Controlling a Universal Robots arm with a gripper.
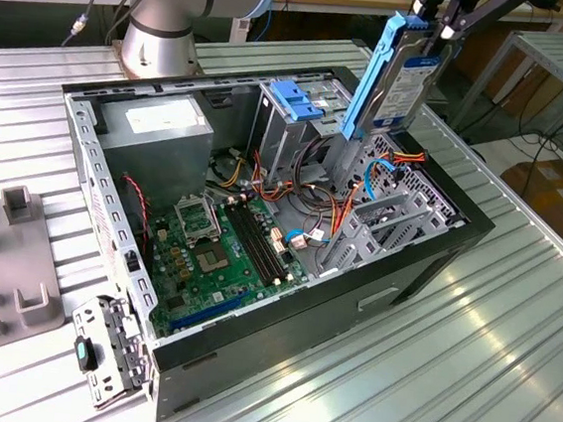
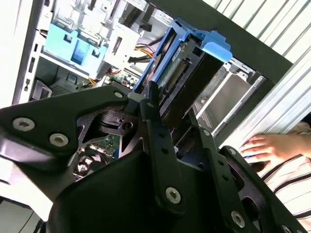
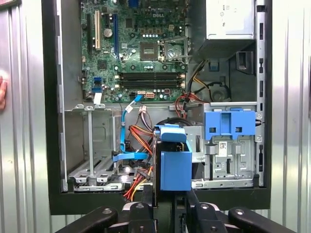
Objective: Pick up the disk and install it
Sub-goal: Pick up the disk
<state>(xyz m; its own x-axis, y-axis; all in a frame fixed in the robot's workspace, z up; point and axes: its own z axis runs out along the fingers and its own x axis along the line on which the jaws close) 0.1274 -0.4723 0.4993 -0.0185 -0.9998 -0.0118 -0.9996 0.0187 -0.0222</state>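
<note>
The tool [image 1: 436,31] is clamped on the disk [image 1: 399,78], with a black finger [image 2: 154,131] on either side of it. The disk hangs upright over the far right part of the open computer case [image 1: 426,260], above the drive cage [image 1: 380,221]. The case lies on the ribbed metal desk [image 1: 505,372]. In the second wrist view, a person's hand [image 2: 269,145] rests on the desk beside the case.

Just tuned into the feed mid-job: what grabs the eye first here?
The disk, blue-framed and standing on edge, hangs in the pincer above the open computer case at the exterior view's right. Inside the case the green motherboard lies exposed among coloured cables. In the second wrist view a person's hand rests on the ribbed table beside the case.
</note>
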